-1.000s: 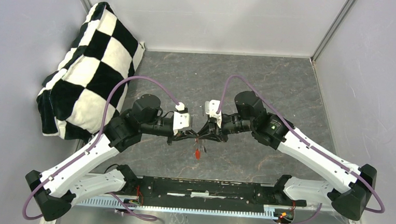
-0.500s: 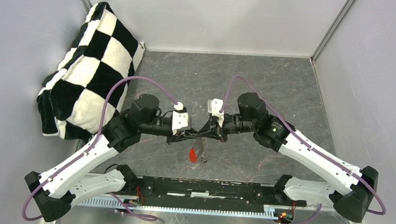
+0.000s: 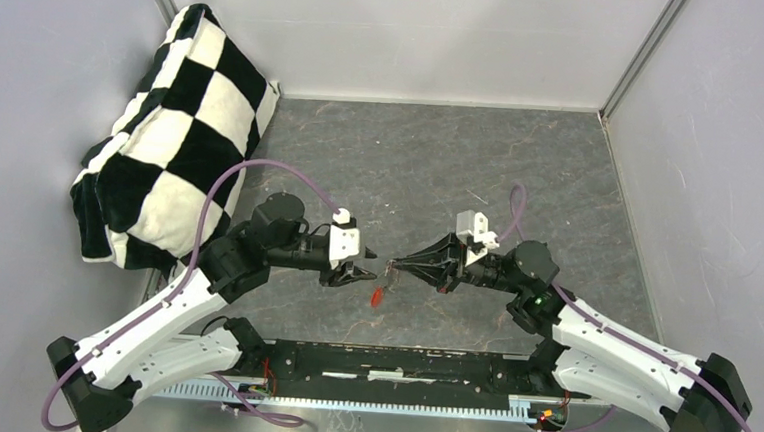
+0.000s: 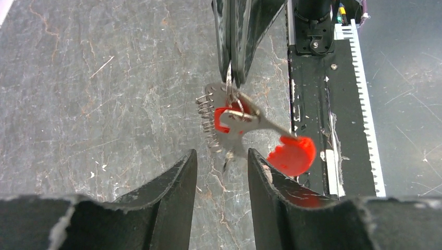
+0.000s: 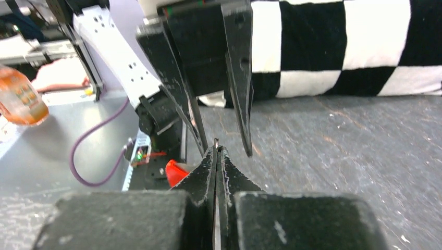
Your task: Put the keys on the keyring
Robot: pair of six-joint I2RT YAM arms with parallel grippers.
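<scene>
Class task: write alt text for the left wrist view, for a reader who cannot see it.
The shut right tool reaches in from the top, pinching the keyring, from which a red-headed key sticks out. Below, the open left tool faces it above the grey table.

a: any writing, label or number you can make out?
b: none that can be read.
a: not on the red-headed key (image 4: pixel 292 155)?
b: its red head looks plain, and any stamp on the metal is too small to tell.
a: the black base plate (image 4: pixel 311 104)?
b: only screws and a white toothed strip (image 4: pixel 365 104) beside it, no legible marks.
</scene>
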